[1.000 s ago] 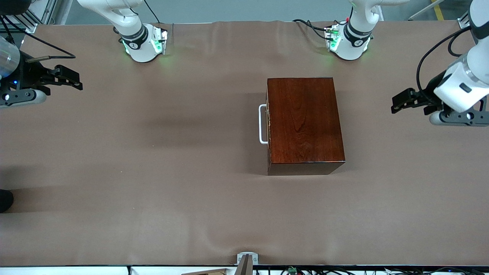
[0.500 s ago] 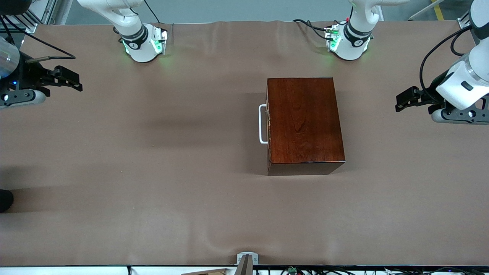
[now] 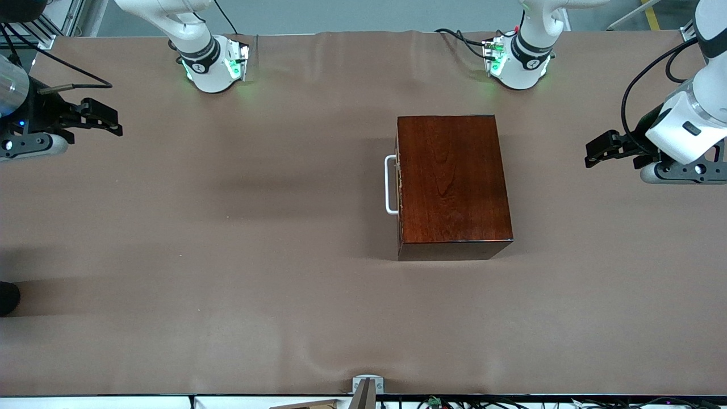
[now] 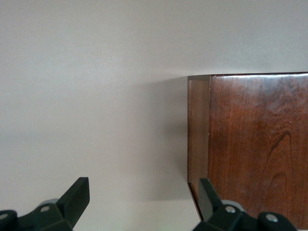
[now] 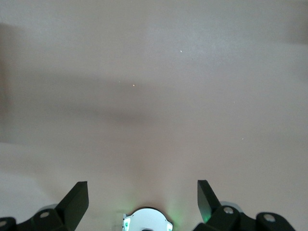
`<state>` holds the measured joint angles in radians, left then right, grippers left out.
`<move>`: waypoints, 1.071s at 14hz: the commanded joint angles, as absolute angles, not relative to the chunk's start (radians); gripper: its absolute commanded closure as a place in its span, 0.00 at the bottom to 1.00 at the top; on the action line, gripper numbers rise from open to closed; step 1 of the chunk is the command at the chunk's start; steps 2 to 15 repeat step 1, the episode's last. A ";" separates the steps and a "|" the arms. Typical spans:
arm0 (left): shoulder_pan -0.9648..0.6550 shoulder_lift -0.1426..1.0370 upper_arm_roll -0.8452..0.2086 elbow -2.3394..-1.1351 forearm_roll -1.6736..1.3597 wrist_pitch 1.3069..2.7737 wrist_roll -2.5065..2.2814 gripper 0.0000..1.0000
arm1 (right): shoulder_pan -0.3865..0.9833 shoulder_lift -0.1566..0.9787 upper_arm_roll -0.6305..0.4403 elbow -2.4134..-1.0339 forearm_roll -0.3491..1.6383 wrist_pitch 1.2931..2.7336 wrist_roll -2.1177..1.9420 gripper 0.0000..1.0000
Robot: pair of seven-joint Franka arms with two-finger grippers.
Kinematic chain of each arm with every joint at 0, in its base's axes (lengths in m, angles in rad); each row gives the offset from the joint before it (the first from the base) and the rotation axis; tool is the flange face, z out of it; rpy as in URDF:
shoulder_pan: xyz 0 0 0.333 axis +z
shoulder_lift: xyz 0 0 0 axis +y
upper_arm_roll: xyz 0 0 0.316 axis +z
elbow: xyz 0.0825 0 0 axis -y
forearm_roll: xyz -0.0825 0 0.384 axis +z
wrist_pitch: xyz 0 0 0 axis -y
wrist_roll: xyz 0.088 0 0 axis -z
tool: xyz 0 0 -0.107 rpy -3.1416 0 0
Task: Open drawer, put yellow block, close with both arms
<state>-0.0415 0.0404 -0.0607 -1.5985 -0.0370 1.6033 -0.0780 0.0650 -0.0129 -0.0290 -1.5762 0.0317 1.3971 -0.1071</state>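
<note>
Brown matte cloth (image 3: 227, 255) over whole table, shallow wrinkles along edge nearest front cam and near arm bases. Grey floor strip past table top edge, yellow floor line at corner by left arm's end. Alu frame bit at right arm's end corner. Small metal bracket (image 3: 367, 384) at table edge nearest front cam, cables along that edge.

Mahogany box (image 3: 451, 184) on cloth, toward left arm's end of table, glossy top w/ visible grain. Drawer (image 3: 399, 184) shut, flush w/ box; white U handle (image 3: 391, 184) faces right arm's end. Yellow block not seen in any view.

Left gripper (image 3: 593, 153) over cloth at left arm's end, well apart from box; fingers (image 4: 77, 195) spread wide, nothing between. Left wrist view: box corner and side panel, bare cloth beside it.

Right gripper (image 3: 111, 121) over cloth at right arm's end, well apart from box; fingers (image 5: 77, 197) spread wide, nothing held. Right wrist view: bare cloth, plus right arm's base (image 5: 147, 220) w/ green glow at frame edge.

Both bases (image 3: 213, 65) (image 3: 514, 62) lit green. Small round black mark on each base collar; too small to read. No other legible writing.
</note>
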 commanded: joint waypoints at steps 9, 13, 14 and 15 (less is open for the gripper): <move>-0.045 0.040 -0.061 -1.586 -0.017 1.606 -0.092 0.00 | 0.069 -0.009 -0.029 -1.568 0.034 1.397 -0.103 0.00; -0.045 0.040 -0.061 -1.586 -0.017 1.606 -0.092 0.00 | 0.069 -0.009 -0.029 -1.568 0.034 1.397 -0.103 0.00; -0.045 0.040 -0.061 -1.586 -0.017 1.606 -0.092 0.00 | 0.069 -0.009 -0.029 -1.568 0.034 1.397 -0.103 0.00; -0.045 0.040 -0.061 -1.586 -0.017 1.606 -0.092 0.00 | 0.069 -0.009 -0.029 -1.568 0.034 1.397 -0.103 0.00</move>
